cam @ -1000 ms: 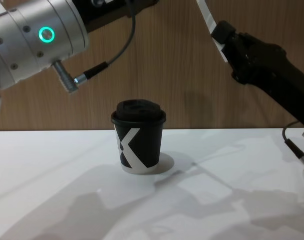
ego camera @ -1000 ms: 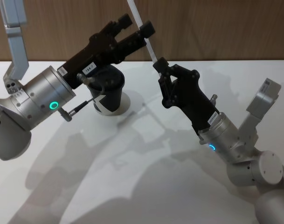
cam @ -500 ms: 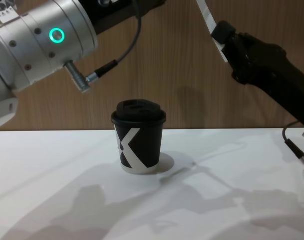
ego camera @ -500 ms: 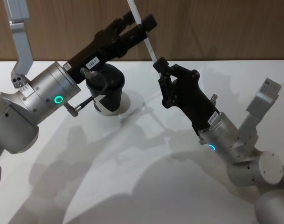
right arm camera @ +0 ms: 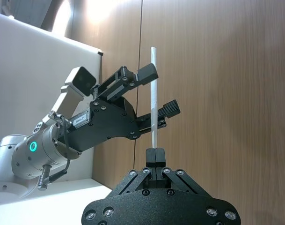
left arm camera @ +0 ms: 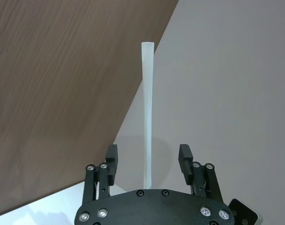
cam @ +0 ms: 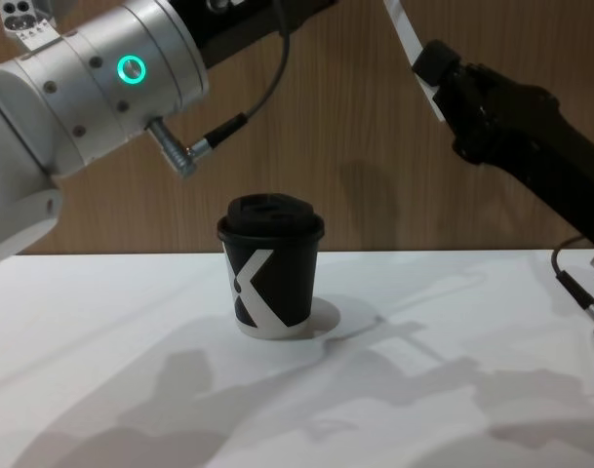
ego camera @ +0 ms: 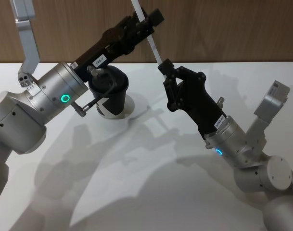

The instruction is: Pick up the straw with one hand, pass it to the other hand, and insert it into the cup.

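While right gripper [ego camera: 164, 67] clamps the straw [ego camera: 153, 45], left gripper [left arm camera: 148, 151], spread, seemingly straddles it.

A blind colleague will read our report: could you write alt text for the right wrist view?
The right gripper is shut on the near end of the straw, before a wooden wall. The left gripper, fingers open, straddles the straw farther along.

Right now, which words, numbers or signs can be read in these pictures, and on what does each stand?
"184-7", roughly: white label on the left gripper; the digits are small.
"X": large white mark on the cup.
Too small to read: the small tag on the right gripper.
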